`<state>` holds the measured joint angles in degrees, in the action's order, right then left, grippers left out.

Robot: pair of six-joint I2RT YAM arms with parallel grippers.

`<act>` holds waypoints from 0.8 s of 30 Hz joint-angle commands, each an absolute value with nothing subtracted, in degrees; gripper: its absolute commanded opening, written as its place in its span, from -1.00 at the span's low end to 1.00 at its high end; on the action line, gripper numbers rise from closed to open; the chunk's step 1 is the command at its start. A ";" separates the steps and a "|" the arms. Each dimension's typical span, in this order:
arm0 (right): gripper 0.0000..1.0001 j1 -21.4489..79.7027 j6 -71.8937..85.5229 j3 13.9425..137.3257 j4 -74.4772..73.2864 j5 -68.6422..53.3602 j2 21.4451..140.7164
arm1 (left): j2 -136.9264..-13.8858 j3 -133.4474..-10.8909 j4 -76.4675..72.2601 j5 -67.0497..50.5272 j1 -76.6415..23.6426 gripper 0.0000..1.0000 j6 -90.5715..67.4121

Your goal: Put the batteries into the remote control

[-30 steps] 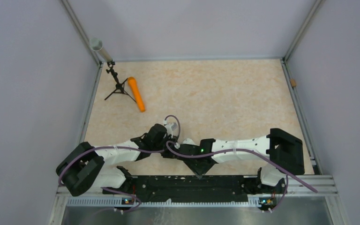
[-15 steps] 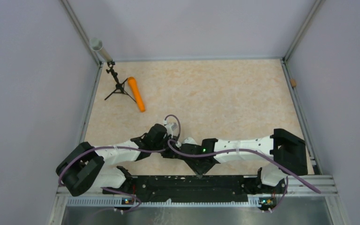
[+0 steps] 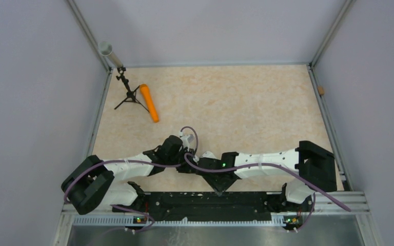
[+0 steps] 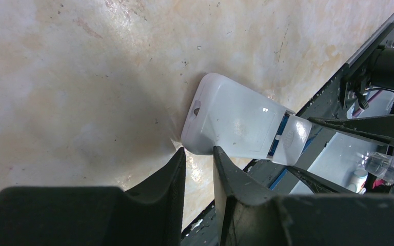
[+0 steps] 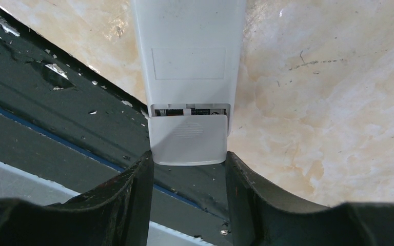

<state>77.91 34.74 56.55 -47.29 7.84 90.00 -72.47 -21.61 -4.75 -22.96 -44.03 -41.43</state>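
The white remote control [image 4: 236,120] lies back up near the table's front edge, hidden under the wrists in the top view. My left gripper [image 4: 199,151] is shut on its rounded near corner. My right gripper [image 5: 188,156] is shut on the opposite end, one finger on each side of the battery cover [image 5: 187,139]. The cover is slid partly off, leaving a narrow gap [image 5: 190,110]. A blue strip [image 4: 282,129] shows in that gap; the batteries are otherwise hidden. In the top view the left gripper [image 3: 183,156] and right gripper [image 3: 199,160] meet tip to tip.
An orange cylinder [image 3: 149,102] lies at the back left beside a small black tripod [image 3: 128,95] and a grey tube [image 3: 110,53]. The black base rail [image 3: 205,200] runs just under the remote's cover end. Grey walls close in three sides.
The right arm's rear link has shifted slightly right and nearer. Both grippers keep their hold on the remote, and the left arm looks unmoved.
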 commanded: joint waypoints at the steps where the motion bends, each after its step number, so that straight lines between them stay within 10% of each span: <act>1: -0.75 78.56 35.30 56.49 -44.94 7.85 88.71 | -71.02 -21.62 -6.33 -23.55 -44.30 -0.45 -40.93; 24: -0.76 77.46 35.35 55.50 -44.79 8.97 90.27 | -70.55 -21.20 -6.33 -23.73 -44.30 -0.45 -40.88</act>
<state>77.84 34.68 55.90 -45.69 7.92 90.17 -72.44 -21.61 -4.75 -23.05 -44.03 -41.45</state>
